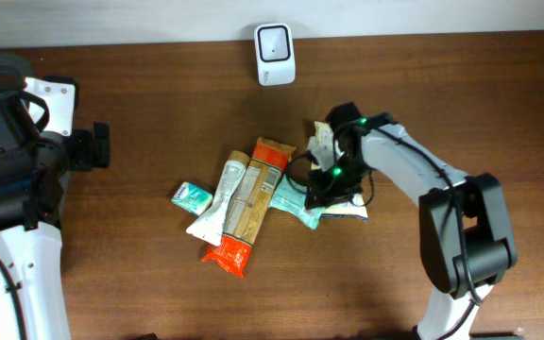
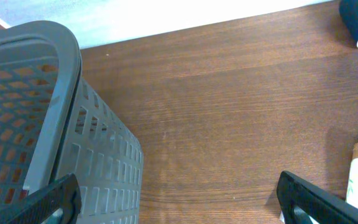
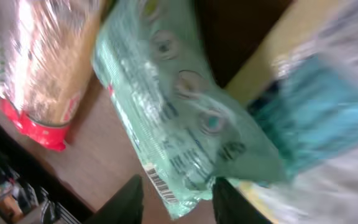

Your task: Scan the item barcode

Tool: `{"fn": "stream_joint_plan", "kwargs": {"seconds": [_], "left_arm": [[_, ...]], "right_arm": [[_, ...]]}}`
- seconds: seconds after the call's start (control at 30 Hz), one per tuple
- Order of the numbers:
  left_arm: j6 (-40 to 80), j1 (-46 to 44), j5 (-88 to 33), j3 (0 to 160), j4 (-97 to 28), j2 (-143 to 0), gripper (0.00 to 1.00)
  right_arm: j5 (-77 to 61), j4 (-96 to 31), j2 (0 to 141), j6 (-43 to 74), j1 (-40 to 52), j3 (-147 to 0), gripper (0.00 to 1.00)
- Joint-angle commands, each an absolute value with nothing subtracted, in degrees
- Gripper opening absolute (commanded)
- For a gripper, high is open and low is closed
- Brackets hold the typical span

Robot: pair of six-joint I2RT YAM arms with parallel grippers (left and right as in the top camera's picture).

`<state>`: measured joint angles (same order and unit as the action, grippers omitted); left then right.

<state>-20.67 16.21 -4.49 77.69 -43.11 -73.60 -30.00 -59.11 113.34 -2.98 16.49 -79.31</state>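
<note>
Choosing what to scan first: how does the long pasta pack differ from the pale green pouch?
The pasta pack is long and narrow, tan with orange and red ends; the green pouch is shorter, broader, pale green. The pasta pack lies apart from the right gripper; the green pouch sits at its fingertips, partly hidden overhead. The green pouch shows a barcode in the wrist view; the pasta pack shows none. Both lie on the table.

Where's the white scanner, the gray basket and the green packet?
white scanner (image 1: 275, 54), overhead view, middle of its face.
gray basket (image 2: 59, 99), left wrist view, on its dark rim.
green packet (image 3: 179, 112), right wrist view, middle of the wrapper.
</note>
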Motion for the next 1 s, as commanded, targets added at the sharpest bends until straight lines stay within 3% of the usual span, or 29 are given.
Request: {"fn": "stream_joint_plan", "kwargs": {"seconds": [0.0, 0.1, 0.3, 0.53, 0.8, 0.9, 0.97], "left_arm": [[-21.74, 16.4, -5.08, 77.93, -43.0, -73.65, 0.99], [-21.76, 16.4, -5.08, 77.93, -43.0, -73.65, 0.99], [-21.74, 16.4, -5.08, 77.93, -43.0, -73.65, 0.99], [-21.74, 16.4, -5.08, 77.93, -43.0, -73.65, 0.99], [-21.76, 16.4, -5.08, 77.93, -43.0, -73.65, 0.99], [-21.76, 16.4, -5.08, 77.93, -43.0, -73.65, 0.99], [-21.74, 16.4, -5.08, 77.93, -43.0, -73.65, 0.99]], "right_arm": [[-30.85, -58.11, 113.73, -1.34, 12.47, -82.63, 0.44], [-30.87, -56.66, 113.84, -0.56, 11.53, -82.08, 0.49], [-24.12, -55.22, 113.86, 2.24, 12.67, -78.28, 0.51], [-14.87, -55.07, 113.86, 3.92, 7.03, -77.21, 0.51], [-25.65, -56.25, 113.16, 2.15, -0.62, -84.07, 0.56], [-27.05, -57.84, 112.62, 2.17, -5.15, -86.52, 0.61], [-27.03, -58.08, 112.66, 2.17, -8.8, -86.52, 0.73]]}}
